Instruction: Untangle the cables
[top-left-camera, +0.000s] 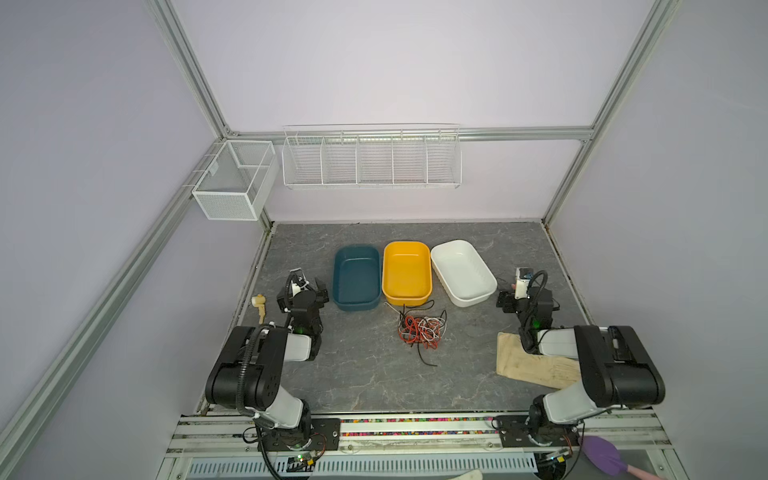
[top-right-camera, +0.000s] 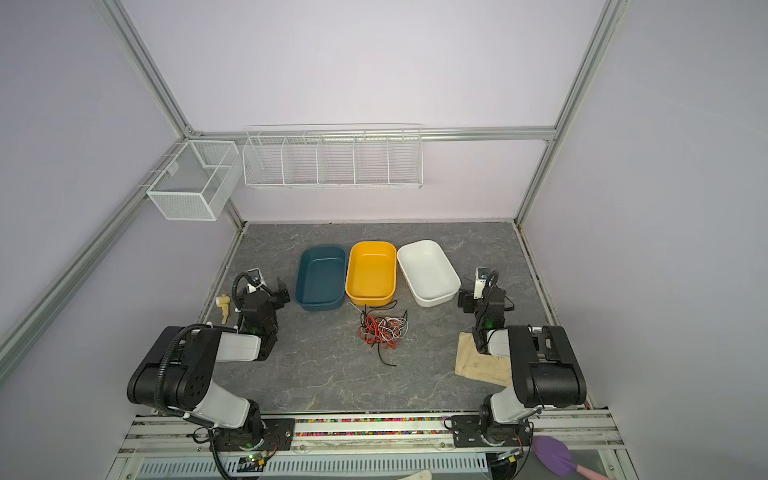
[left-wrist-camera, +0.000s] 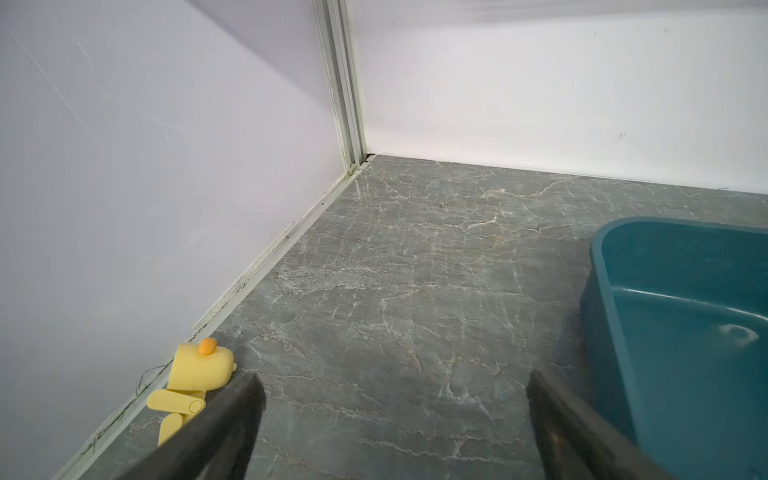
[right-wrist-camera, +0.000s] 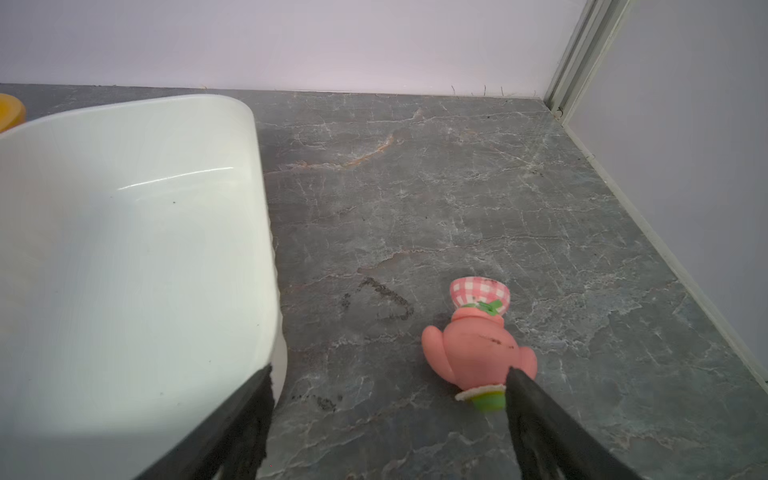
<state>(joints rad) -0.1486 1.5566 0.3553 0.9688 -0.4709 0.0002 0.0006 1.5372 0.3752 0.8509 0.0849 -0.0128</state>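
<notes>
The cables (top-left-camera: 419, 329) lie in one tangled heap of red-orange, white and black wires on the grey table, just in front of the yellow bin; both top views show them (top-right-camera: 384, 331). A black end trails toward the table's front. My left gripper (top-left-camera: 304, 286) hovers left of the teal bin, open and empty, well left of the heap. In the left wrist view its fingers (left-wrist-camera: 245, 399) stand wide apart over bare table. My right gripper (top-left-camera: 510, 296) is right of the white bin, open and empty (right-wrist-camera: 390, 371). Neither wrist view shows the cables.
A teal bin (top-left-camera: 357, 249), a yellow bin (top-left-camera: 406, 245) and a white bin (top-left-camera: 457, 243) stand in a row behind the heap. A yellow toy (left-wrist-camera: 199, 374) lies by the left wall, a pink toy (right-wrist-camera: 473, 345) by my right gripper. A beige cloth (top-left-camera: 528, 368) lies under the right arm.
</notes>
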